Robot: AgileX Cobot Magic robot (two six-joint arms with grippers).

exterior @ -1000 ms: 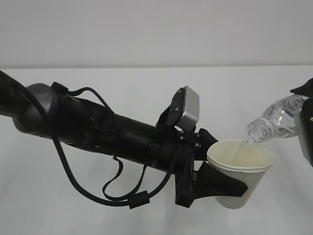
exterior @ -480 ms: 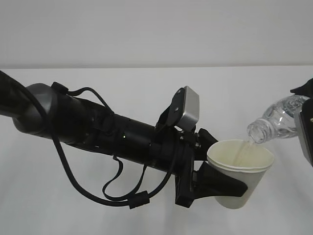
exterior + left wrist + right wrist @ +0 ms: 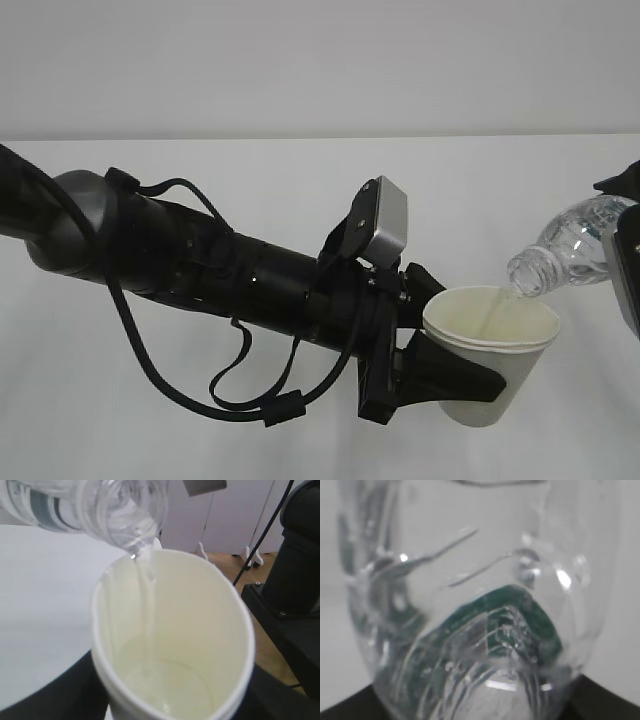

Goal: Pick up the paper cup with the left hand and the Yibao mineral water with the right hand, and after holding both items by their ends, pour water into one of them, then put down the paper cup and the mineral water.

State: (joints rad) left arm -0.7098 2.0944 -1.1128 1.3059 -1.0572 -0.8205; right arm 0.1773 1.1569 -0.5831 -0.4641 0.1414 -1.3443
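We see the left hand (image 3: 455, 375) gripping the paper cup (image 3: 492, 350) in the air. The right hand (image 3: 628, 262) grips the Yibao mineral water (image 3: 565, 248), tipped, water running into the cup.

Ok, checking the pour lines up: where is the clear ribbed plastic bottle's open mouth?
In the exterior view, the clear ribbed plastic bottle's mouth is at the right, tilted down just above the white paper cup's far rim.

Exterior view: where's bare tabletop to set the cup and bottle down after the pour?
Bare white table runs behind the left arm to the back edge, and under the bottle, right of the paper cup. Another bare strip lies front-left below the arm's cable loop. Crowded: the middle, where the arm and left claw hold the cup.
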